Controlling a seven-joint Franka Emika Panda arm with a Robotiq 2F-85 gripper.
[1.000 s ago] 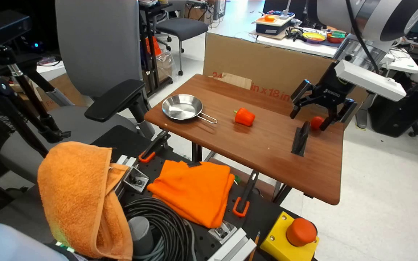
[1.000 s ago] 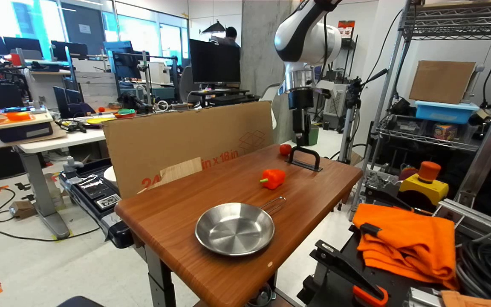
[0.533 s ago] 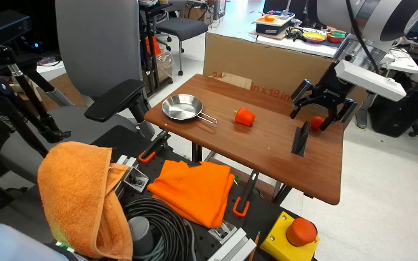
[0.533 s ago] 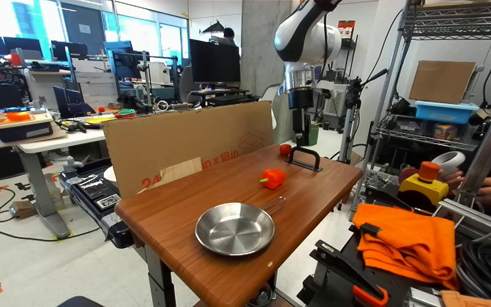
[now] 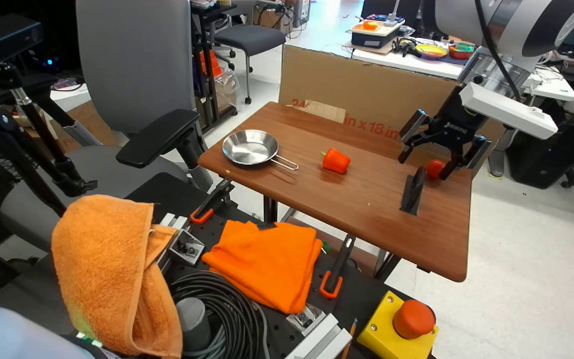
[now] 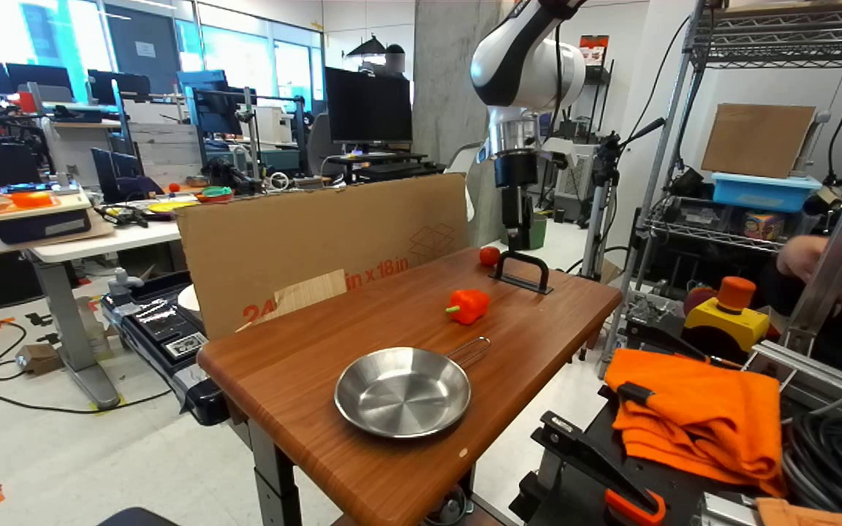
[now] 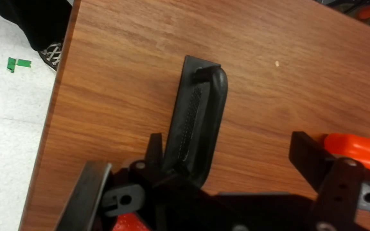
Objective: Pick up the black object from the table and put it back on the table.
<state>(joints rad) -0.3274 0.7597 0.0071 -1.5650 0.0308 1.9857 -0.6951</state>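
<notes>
Your pincer (image 7: 226,141) stands wide above the black handle (image 7: 210,122); you have bare surface (image 7: 108,89) toward the short edge (image 7: 54,93) and pepper (image 6: 469,306), less toward the red ball (image 6: 489,256)

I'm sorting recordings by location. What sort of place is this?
Probably a robotics lab or similar workspace: a robot arm hangs over the wooden table, a yellow box with a red button sits nearby, and monitors stand in the background.
</notes>
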